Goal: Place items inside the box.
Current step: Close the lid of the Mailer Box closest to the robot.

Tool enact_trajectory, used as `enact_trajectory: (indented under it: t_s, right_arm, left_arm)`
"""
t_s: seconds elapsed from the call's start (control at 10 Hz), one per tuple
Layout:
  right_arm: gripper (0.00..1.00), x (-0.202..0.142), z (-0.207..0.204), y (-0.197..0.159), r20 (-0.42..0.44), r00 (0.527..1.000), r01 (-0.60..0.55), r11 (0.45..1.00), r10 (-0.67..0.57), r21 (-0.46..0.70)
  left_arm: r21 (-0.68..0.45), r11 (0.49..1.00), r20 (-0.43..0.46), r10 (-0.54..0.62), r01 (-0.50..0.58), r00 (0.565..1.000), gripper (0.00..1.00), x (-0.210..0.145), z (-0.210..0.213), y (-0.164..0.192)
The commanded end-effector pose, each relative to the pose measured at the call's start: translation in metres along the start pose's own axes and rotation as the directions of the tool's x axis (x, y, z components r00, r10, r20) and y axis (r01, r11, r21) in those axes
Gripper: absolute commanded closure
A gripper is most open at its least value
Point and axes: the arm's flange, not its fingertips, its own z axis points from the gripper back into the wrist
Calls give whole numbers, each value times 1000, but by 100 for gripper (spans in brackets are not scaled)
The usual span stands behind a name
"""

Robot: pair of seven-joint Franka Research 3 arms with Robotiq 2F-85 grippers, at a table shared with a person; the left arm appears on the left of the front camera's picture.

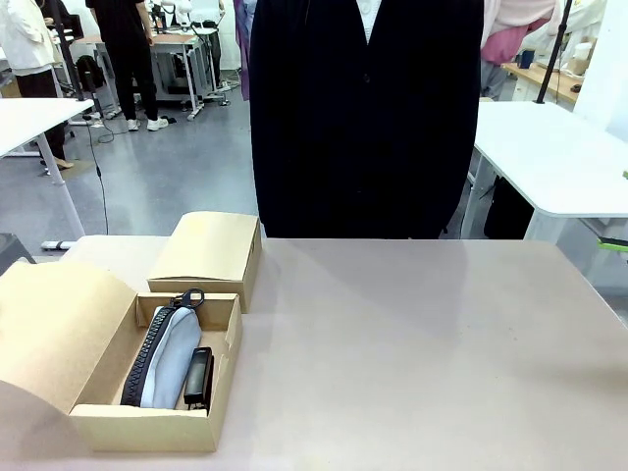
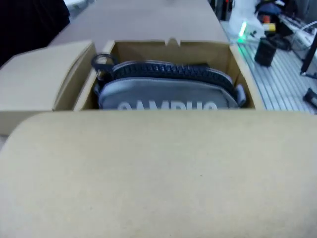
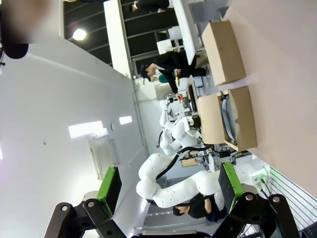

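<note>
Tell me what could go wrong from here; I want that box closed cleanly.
The grey case stands on edge and fills most of the open box, so the flap may not shut flat. The stapler is wedged beside it, leaving little room for more. The closed box sits right behind.

- Even overhead light, front view sharp, soft shadows inside the box (image 1: 224, 339).
- Left wrist view blurry, the flap (image 2: 158, 173) out of focus.
- Right wrist view bends at edges; ceiling lamps glare.

Grey CAMPUS pencil case (image 2: 168, 96) inside open box (image 2: 242, 64)
</note>
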Motion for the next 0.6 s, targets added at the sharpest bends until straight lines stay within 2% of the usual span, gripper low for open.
enact_trajectory:
  t_s: [0.0,0.3,0.5]
  right_arm:
    - [0,-2,0,5,-2,1000,18,1000,-18,10]
    - [0,-2,0,5,-2,1000,18,1000,-18,10]
    - [0,-2,0,5,-2,1000,18,1000,-18,10]
  left_arm:
    - [56,997,32,-61,59,998,0,24,-19,-22]
    - [77,987,-21,-141,142,990,0,61,-37,-32]
    - [89,986,0,-138,138,990,0,82,-40,-38]
